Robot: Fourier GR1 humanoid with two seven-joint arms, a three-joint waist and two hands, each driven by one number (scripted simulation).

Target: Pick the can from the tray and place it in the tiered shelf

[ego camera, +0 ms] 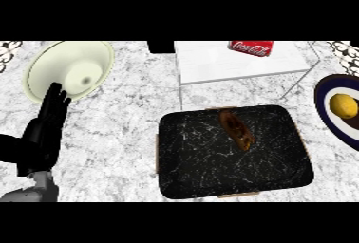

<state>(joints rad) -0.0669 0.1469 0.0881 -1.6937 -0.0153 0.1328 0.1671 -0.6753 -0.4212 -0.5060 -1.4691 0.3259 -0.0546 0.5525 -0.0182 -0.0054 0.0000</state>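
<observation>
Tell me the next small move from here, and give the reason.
Probably none beyond keeping the arms clear: the can already lies on its side on the white tiered shelf, and the black tray holds only a brown item. The left hand rests open at the view's left, holding nothing. The right hand is out of view, so a small check that the can sits steady seems enough.

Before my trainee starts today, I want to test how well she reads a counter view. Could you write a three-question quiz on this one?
1. True or false: the can lies on the black tray.
2. What sits on the dark plate at the right edge? A) lemon B) egg C) spoon
3. Which hand is in view, and are its fingers straight or curled?

Key: 1. False; it lies on the white shelf. 2. A, the lemon. 3. The left hand, fingers straight.
</observation>
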